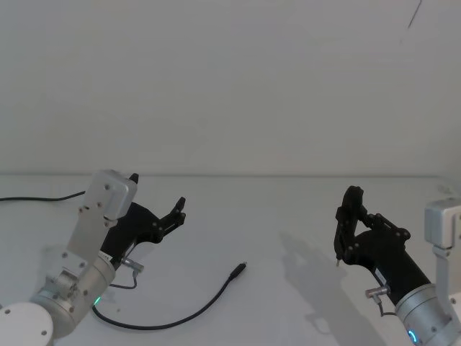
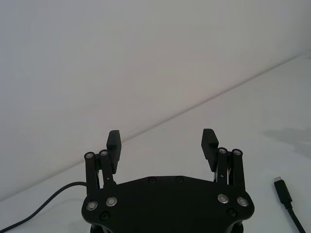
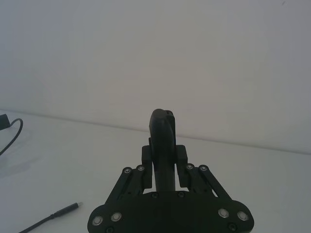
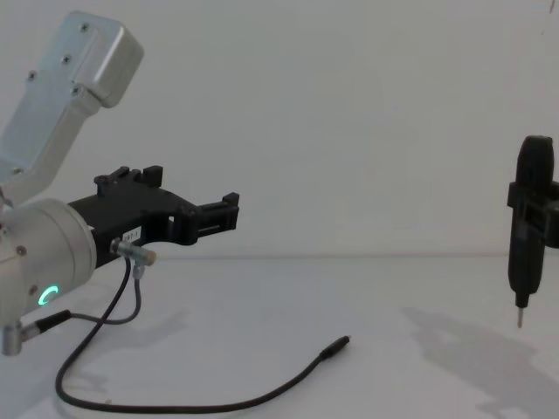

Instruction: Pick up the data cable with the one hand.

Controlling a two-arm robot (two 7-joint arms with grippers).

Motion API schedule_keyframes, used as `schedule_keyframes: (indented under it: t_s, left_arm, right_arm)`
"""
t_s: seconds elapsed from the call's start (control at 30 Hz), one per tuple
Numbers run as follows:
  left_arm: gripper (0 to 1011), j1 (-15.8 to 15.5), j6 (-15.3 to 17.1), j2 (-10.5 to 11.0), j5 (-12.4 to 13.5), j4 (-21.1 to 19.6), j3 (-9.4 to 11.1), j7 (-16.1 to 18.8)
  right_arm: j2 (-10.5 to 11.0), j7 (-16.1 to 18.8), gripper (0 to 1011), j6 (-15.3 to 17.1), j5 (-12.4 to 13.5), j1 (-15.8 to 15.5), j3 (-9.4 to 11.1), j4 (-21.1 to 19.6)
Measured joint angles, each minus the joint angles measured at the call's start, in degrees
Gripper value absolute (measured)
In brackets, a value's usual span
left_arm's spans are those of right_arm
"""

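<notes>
Left gripper (image 2: 162,138): fingers apart, empty, hovering over table (image 1: 288,216), left side.
Cable (image 1: 209,303): lying on table, plug (image 1: 238,272) ahead of left gripper, apart from it.
Right gripper (image 3: 164,158): clamped on pen tool (image 4: 521,271), far right.
Progress: nothing grasped; reach, close and lift all remain.

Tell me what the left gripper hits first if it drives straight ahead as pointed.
Probably nothing before the back wall: the open left gripper aims over the table, and the data cable lies lower, off its line.
</notes>
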Motion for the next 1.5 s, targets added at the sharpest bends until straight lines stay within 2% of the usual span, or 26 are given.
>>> schedule_keyframes:
  t_s: [1.2, 1.5]
  left_arm:
    - [1001, -0.01, 0.00, -0.01, 0.00, 0.01, 0.00, -0.01]
    - [1001, -0.82, 1.47, 0.57, -1.03, 0.05, 0.19, -2.96]
  right_arm:
    - [0.00, 0.00, 284, 0.00, 0.00, 0.00, 0.00, 0.00]
    - [0.00, 0.00, 283, 0.00, 0.00, 0.00, 0.00, 0.00]
